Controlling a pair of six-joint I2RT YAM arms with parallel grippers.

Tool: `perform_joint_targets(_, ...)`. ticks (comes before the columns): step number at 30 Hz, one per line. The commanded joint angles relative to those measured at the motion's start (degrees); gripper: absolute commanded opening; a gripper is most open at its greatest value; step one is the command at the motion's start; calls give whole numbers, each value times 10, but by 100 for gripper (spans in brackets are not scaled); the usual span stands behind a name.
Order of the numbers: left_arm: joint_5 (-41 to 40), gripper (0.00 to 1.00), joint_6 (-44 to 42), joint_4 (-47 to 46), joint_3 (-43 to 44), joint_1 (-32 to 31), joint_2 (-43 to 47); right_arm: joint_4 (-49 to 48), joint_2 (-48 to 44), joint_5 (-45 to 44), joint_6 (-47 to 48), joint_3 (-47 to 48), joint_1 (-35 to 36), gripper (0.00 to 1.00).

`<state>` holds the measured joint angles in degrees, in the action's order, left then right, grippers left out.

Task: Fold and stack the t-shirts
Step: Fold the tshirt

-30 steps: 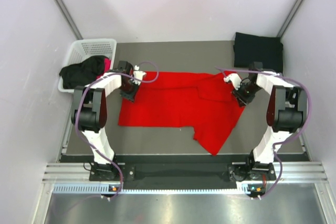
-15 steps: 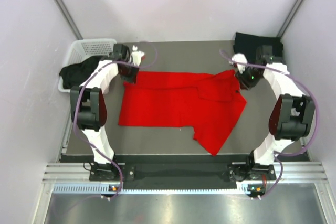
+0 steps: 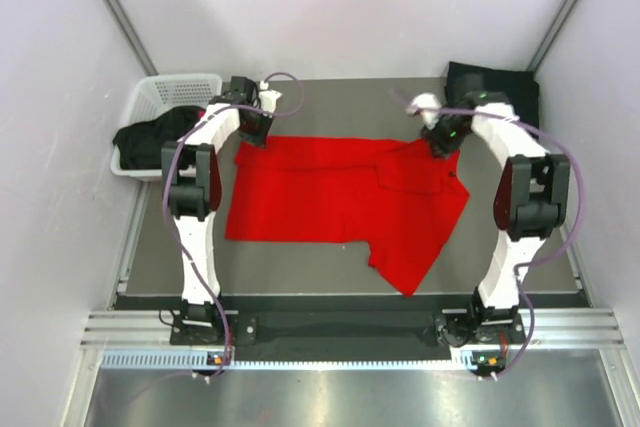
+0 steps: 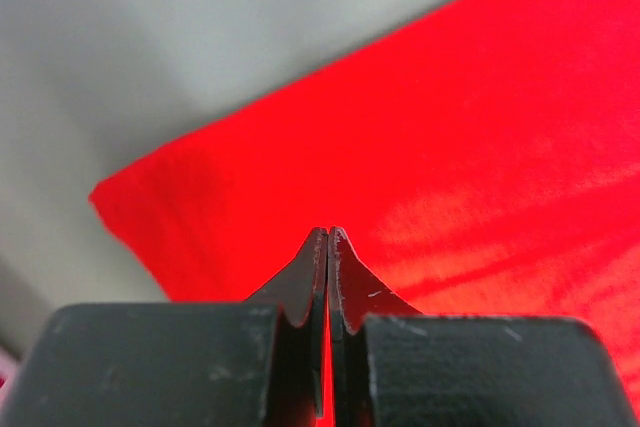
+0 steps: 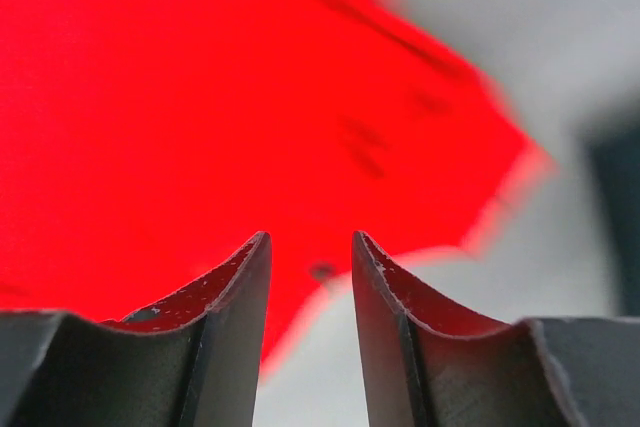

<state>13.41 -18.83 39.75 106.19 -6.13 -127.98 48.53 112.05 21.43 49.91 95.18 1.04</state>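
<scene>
Top view only: red t-shirt (image 3: 330, 197) spread flat mid-worktop (image 3: 330, 97), folded black t-shirt (image 3: 490, 95) in the far right corner, black and pink shirts (image 3: 150, 137) spilling out of the white basket (image 3: 180, 85) at far left. The wrist views give the claw states. Left claw (image 4: 328, 237): fingers pressed together just inside the red shirt's far left corner, thin red strip in the slit, cannot tell if cloth is pinched. Right claw (image 5: 310, 239): part open, holding nothing, over the red shirt's blurred far right corner.
</scene>
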Motion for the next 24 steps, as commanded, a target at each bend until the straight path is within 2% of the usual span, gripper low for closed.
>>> perform_joint_targets(1, -12, 0, 17, -19, 46, 2, -16, -12, -75, -10, 76, -62, 100, 39)
perform_joint_targets(5, -8, 0, 17, -18, 34, 2, -3, -23, -78, 7, 52, -72, 184, 39)
perform_joint_targets(8, -2, 0, 21, -22, 11, 2, 23, -34, -62, 6, 33, -73, 214, 40)
perform_joint_targets(16, 12, 0, 27, -25, -38, 2, 84, -60, -18, -24, 15, -56, 229, 41)
perform_joint_targets(24, 1, 0, 27, -23, -49, 2, 93, -43, 30, -15, 11, -31, 236, 41)
